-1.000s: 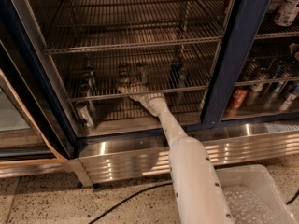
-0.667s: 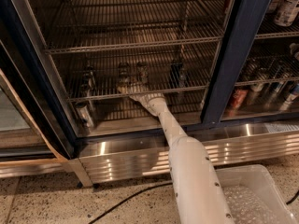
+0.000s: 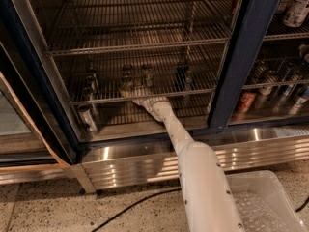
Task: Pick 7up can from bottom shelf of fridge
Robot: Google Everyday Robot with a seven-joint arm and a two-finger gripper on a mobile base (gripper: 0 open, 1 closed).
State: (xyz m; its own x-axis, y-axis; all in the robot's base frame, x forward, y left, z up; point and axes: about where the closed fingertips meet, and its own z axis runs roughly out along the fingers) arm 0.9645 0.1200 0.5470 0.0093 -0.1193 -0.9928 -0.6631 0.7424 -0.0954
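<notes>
The arm moved slightly in the last second: pincer (image 3: 131,93) well in past the front rail of the bottom shelf (image 3: 193,92), state can't tell. 7up can (image 3: 127,76) stands behind that rail, right at the pincer. Probably mid-grasp, no lift yet.

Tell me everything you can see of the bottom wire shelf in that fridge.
The bottom shelf is a rack of thin parallel metal wires with a thicker front rail. It lies level and is the lowest rack in the open compartment of the fridge. Several small cans stand on it in a row, the 7up can among them. The gripper is well in past its front rail, just before that can.
</notes>
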